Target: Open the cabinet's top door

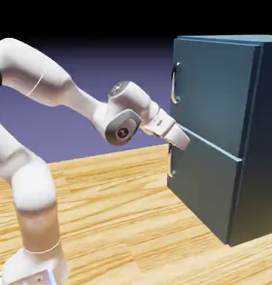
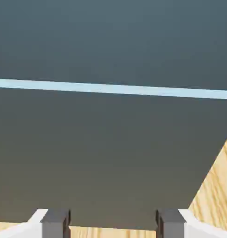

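Note:
The dark teal cabinet (image 1: 227,139) stands at the exterior view's right. Its top door (image 1: 216,89) is the taller panel and lies flush, with a curved silver handle (image 1: 174,83) near its left edge. My gripper (image 1: 182,142) hovers short of the cabinet front, well below that handle. A smaller handle (image 1: 170,162) on the shorter lower door is just beneath the hand. In the hand view the teal front fills the picture, crossed by a pale seam line (image 2: 113,88). My gripper (image 2: 113,222) is open with nothing between its fingertips (image 2: 55,221). No handle shows there.
The wooden table (image 1: 121,222) carries the cabinet and the arm's base; a strip of it shows in the hand view's lower right corner (image 2: 217,195). The arm's elbow (image 1: 124,125) hangs left of the cabinet.

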